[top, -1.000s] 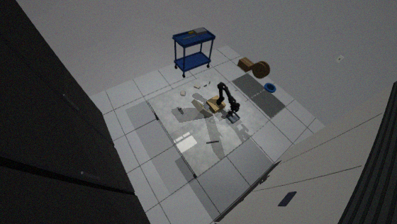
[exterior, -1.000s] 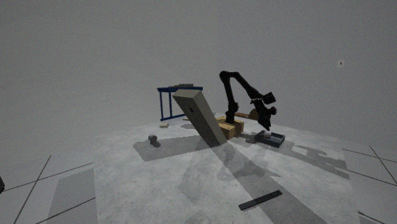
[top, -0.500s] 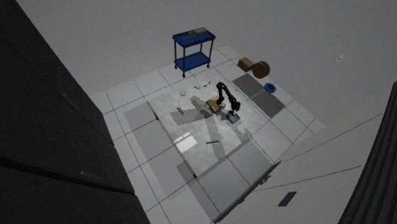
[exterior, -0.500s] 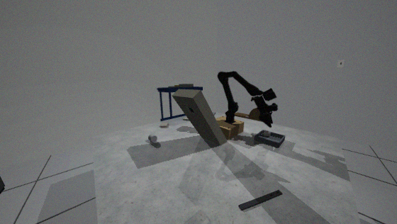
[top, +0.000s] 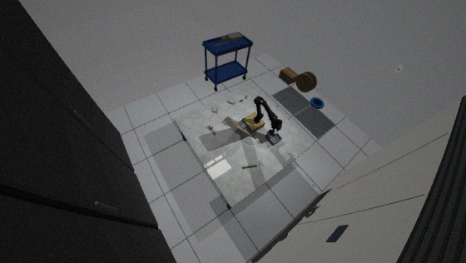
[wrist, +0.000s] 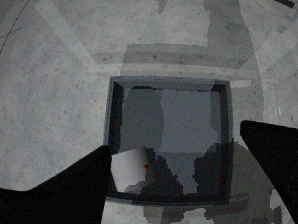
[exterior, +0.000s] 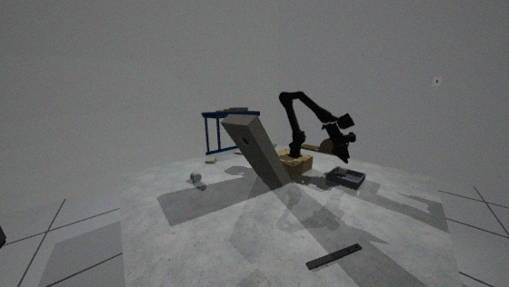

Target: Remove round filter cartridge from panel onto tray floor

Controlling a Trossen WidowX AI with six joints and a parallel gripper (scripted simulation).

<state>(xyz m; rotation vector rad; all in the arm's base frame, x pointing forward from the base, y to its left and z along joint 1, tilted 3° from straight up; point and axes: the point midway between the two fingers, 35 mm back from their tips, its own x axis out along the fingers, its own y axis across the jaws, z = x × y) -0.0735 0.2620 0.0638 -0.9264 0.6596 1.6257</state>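
With the filter cartridge [wrist: 131, 167] lying on the floor of the tray [wrist: 226, 106] near its closest wall, the gripper [wrist: 182, 163] is hanging above the tray, jaws spread nearly full and holding nothing, so a straight lift clear of the tray rim is looking wisest.

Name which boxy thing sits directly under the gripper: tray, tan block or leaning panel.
The grey tray. The open gripper hangs over it, while the tan block bears the arm's base and the leaning panel stands farther off.
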